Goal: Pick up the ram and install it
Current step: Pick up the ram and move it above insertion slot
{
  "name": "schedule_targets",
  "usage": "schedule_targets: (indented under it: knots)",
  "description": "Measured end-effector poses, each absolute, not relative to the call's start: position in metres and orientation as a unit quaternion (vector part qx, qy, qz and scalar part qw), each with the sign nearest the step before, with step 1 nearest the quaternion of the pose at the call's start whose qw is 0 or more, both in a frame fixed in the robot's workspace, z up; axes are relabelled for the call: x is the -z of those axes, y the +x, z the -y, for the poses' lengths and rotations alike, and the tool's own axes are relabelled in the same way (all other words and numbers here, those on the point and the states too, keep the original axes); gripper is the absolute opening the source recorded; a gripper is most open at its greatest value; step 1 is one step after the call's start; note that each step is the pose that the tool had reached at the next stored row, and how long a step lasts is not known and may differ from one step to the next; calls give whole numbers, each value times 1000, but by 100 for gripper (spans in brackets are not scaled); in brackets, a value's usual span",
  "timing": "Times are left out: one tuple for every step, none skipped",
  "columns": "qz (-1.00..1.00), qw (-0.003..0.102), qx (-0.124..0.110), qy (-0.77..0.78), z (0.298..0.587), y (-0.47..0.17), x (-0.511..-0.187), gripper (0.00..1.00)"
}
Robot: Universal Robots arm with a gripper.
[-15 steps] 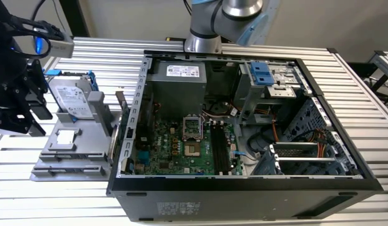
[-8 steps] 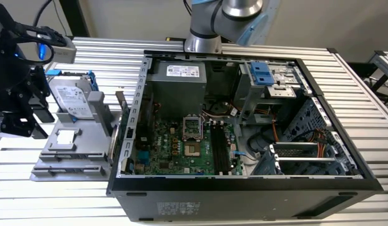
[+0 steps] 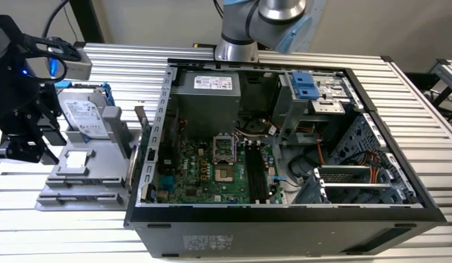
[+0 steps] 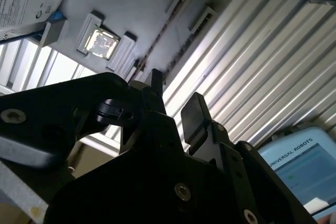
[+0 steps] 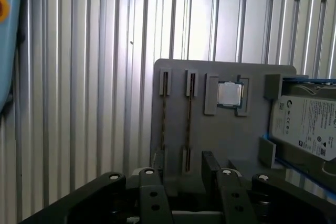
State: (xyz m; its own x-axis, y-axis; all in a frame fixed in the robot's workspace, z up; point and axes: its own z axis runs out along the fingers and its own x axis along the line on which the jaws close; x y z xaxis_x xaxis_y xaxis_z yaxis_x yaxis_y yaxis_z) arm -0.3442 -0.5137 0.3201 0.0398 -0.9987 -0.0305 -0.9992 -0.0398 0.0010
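Tool (image 5: 184, 184), black, fingers (image 5: 150, 190) spread apart and gripping nothing, poised over one edge of the grey holder (image 5: 226, 140), at the ends of its two narrow slots. Ram (image 5: 189, 121) standing on edge in one slot of the holder, seen edge-on as a thin line, its end close to the gap between the fingers, apart from both. Second stick (image 5: 164, 114) in the parallel slot, just beside the ram. Processor chip (image 5: 229, 94) in a square recess of the holder, beside the slots. Hard drive (image 5: 307, 124) in a blue frame on the holder, beyond the chip from the slots. In the exterior view, tool (image 3: 28, 153) at the side of the holder (image 3: 87, 186) away from the open computer case (image 3: 284, 219). Long black motherboard slots (image 3: 256, 172) inside that case, well apart from the holder. Holder resting on the ribbed metal worktop (image 3: 79, 230).
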Motion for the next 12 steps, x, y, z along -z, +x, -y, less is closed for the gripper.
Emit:
schedule_targets:
  knots:
    - [-693, 10, -11, -721, 514, -344, -319, 100]
    - [-693, 10, -11, -721, 513, -344, -318, 100]
    - [-693, 10, -11, -721, 513, -344, -317, 100]
    - [-693, 10, -11, -721, 513, -344, -316, 100]
    - [-693, 10, -11, -721, 513, -344, -316, 100]
    - [-693, 10, -11, -721, 512, -344, -315, 100]
    - [-693, 10, -11, -721, 512, -345, -314, 100]
    - [-693, 10, -11, -721, 512, -345, -313, 100]
    - [-693, 10, -11, -721, 512, -345, -312, 100]
    - [-693, 10, -11, -721, 512, -345, -311, 100]
    - [-693, 10, -11, -721, 511, -345, -311, 100]
    - [-693, 10, -11, -721, 511, -345, -310, 100]
